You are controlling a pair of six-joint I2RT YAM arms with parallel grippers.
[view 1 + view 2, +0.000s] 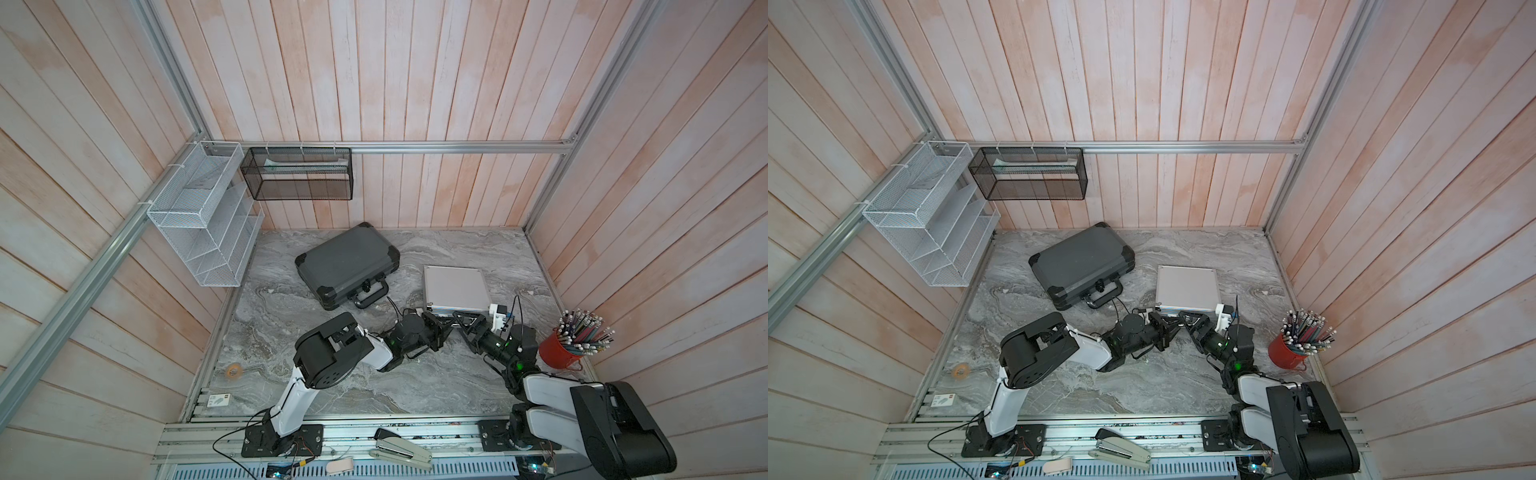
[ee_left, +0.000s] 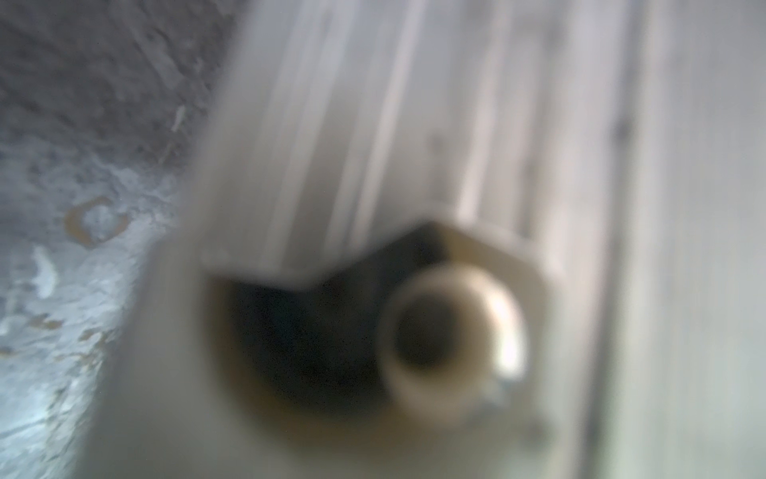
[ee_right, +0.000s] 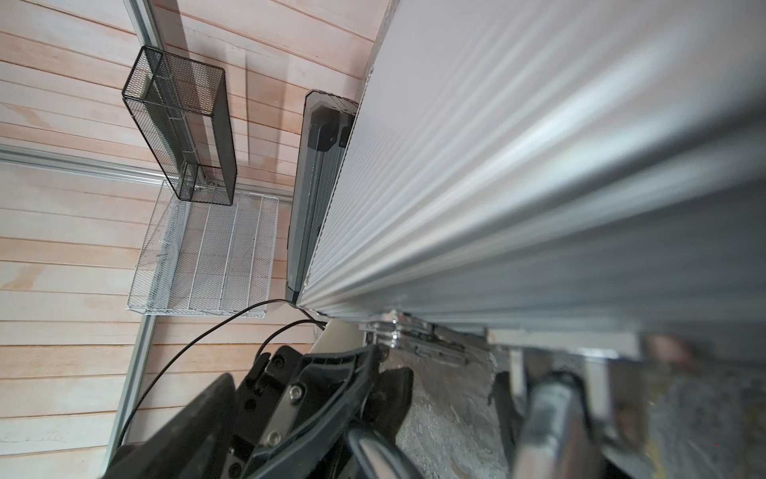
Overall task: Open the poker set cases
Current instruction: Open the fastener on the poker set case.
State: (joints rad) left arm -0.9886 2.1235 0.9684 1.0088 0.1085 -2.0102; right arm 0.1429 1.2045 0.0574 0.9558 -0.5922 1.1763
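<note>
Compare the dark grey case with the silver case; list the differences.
Colour: the dark grey case has black corner caps and handle; the silver case is pale ribbed metal. Size: the dark grey case is larger and oblong, the silver case smaller and nearly square. Pose: the dark grey case lies skewed to the edges of the table, the silver case roughly square with them. Both lie flat, lids shut.

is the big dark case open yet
No, in a top view the dark grey case lies flat with its lid down against its base.
</note>
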